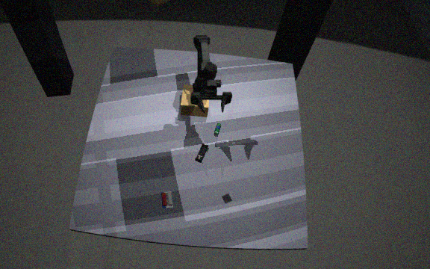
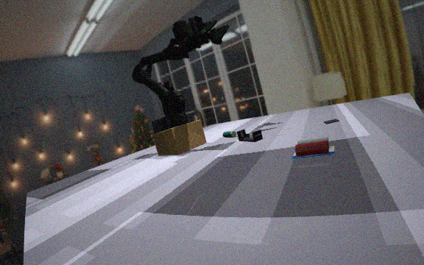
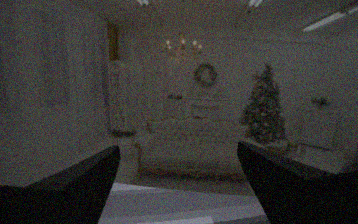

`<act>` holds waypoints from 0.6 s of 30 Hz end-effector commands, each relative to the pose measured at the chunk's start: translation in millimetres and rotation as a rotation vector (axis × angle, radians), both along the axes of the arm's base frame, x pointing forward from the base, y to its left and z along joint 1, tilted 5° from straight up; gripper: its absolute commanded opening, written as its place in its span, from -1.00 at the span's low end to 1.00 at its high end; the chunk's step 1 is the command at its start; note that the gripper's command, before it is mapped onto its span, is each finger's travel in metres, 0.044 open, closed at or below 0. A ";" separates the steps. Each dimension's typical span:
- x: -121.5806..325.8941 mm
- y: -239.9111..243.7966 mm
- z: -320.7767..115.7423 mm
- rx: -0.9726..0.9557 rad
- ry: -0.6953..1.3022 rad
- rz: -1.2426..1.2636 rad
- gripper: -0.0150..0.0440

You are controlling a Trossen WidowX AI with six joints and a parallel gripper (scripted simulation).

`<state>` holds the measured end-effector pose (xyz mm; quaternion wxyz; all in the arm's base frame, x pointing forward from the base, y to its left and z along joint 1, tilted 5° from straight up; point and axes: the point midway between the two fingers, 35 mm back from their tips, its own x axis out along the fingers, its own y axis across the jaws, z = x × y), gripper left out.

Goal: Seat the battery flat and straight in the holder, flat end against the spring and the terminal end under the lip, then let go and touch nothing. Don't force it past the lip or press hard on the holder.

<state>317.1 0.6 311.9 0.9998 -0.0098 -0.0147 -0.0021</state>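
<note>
The battery (image 1: 217, 129) (image 2: 229, 134), a small green cylinder with a blue patch, lies on its side on the table. The black holder (image 1: 201, 153) (image 2: 255, 136) stands near it, apart from it, with raised ends and an open middle; it looks empty. Its spring and lip are too small to tell apart. My gripper (image 1: 213, 111) (image 2: 221, 34) (image 3: 179, 150) is open and empty, raised high above the table and pointing outward. Neither battery nor holder shows in the wrist view.
A wooden box (image 1: 194, 110) (image 2: 176, 140) stands beside the arm's base. A red cylinder (image 1: 164, 199) (image 2: 312, 147) lies with a white piece on a blue-edged base, well away from the holder. A small dark flat square (image 1: 227, 198) (image 2: 331, 121) lies farther out on the table.
</note>
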 end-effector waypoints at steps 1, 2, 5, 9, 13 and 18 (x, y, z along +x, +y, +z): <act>1.6 1.5 -4.1 0.009 0.016 0.005 0.78; 5.9 6.1 -16.7 0.034 0.066 0.020 0.69; 18.4 33.7 -89.7 0.168 0.357 0.080 0.42; 11.6 58.2 -155.9 0.270 0.635 0.092 0.35; -14.3 80.3 -222.4 0.352 0.944 0.053 0.35; -72.2 96.4 -293.1 0.397 1.341 -0.094 0.35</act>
